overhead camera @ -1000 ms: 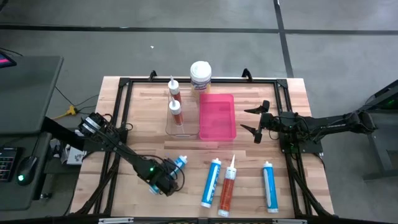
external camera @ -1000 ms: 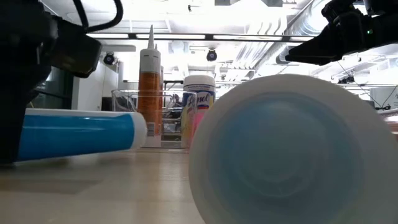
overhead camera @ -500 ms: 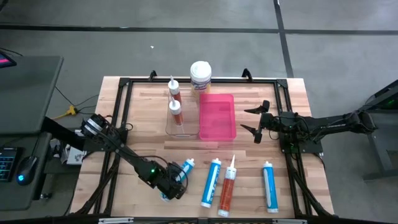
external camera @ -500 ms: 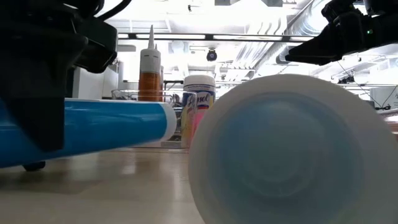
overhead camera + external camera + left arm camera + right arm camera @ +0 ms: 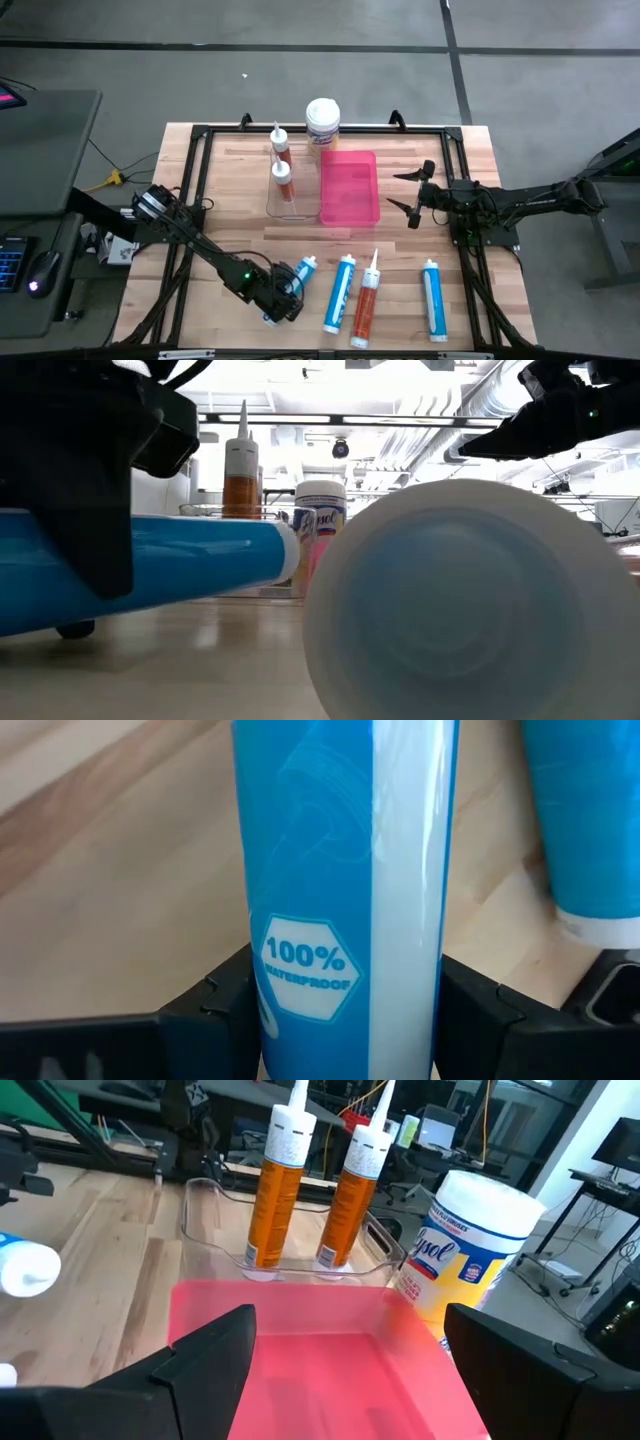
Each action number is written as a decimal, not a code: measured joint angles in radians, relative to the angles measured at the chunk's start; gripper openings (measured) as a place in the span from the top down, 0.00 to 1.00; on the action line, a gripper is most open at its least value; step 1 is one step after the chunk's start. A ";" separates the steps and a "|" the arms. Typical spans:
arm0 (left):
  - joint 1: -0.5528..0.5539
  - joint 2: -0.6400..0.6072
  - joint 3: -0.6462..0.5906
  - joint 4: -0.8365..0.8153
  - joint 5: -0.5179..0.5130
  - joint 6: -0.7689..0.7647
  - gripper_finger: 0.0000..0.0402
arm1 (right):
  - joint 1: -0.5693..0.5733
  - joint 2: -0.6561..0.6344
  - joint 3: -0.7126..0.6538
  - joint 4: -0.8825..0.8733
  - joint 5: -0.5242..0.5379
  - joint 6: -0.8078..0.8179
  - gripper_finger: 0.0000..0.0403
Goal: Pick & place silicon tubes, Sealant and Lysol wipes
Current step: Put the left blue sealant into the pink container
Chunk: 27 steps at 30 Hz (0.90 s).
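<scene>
- the left gripper [image 5: 283,297] has its jaws clamped on a blue tube [image 5: 290,283] near the table's front edge, and the low view shows that tube lifted clear of the wood. the grip looks to sit near the tube's middle, but the tube could still tip or slide out during the carry.
- a second blue tube [image 5: 338,293] lies just beside it; a low swing could knock it rolling, maybe into the orange tube [image 5: 367,299].
- the right gripper [image 5: 410,196] waits with jaws apart beside the pink tray [image 5: 349,186].
- the wipes canister [image 5: 322,121] stands upright at the back, behind the pink tray and beside the clear tray [image 5: 270,205] holding two upright orange tubes [image 5: 281,170].
- hidden: the low view is largely blocked by a white round tube end [image 5: 470,600]; the left wrist view shows only the tube's middle, so neither of its ends can be seen there.
</scene>
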 joint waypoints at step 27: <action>0.022 0.001 -0.001 0.296 -0.151 0.150 0.52 | 0.092 0.000 0.000 0.127 -0.294 1.096 0.20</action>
